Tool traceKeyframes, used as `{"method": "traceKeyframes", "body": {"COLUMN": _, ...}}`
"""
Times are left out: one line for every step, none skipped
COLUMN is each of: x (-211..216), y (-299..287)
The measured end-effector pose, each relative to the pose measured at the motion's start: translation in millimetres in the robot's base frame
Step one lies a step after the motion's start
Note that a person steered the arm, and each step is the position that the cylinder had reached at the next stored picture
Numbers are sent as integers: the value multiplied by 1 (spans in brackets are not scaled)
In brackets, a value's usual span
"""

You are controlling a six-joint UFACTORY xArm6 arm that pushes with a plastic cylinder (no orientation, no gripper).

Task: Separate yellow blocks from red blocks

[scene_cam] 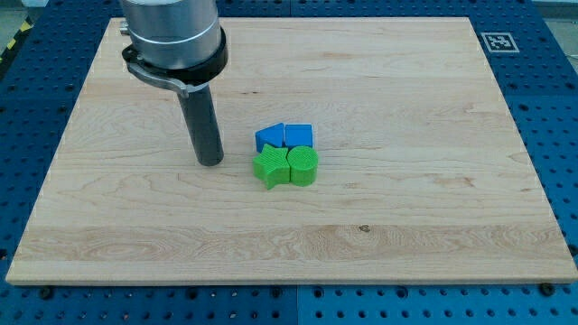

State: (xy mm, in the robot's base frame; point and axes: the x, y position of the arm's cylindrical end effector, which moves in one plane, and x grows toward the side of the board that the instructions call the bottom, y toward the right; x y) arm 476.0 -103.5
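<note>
No yellow or red block shows anywhere on the wooden board. Two blue blocks, one triangular and one roughly square, sit side by side near the middle. Touching them on the view's bottom side are a green star-shaped block and a green rounded block. My tip rests on the board to the view's left of this cluster, a short gap from the green star block and touching no block.
The arm's grey cylindrical body hangs over the board's upper left. A black-and-white marker tag sits at the board's upper right corner. Blue perforated table surrounds the board.
</note>
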Motion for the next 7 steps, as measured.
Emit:
{"method": "traceKeyframes", "body": {"x": -1, "y": -7}}
{"method": "traceKeyframes", "body": {"x": -30, "y": -37}}
{"method": "traceKeyframes", "body": {"x": -63, "y": -56}}
{"method": "traceKeyframes", "body": {"x": -101, "y": -85}}
{"method": "traceKeyframes", "body": {"x": -160, "y": -99}}
{"method": "traceKeyframes", "body": {"x": -190, "y": -100}}
{"method": "traceKeyframes", "body": {"x": -190, "y": -75}}
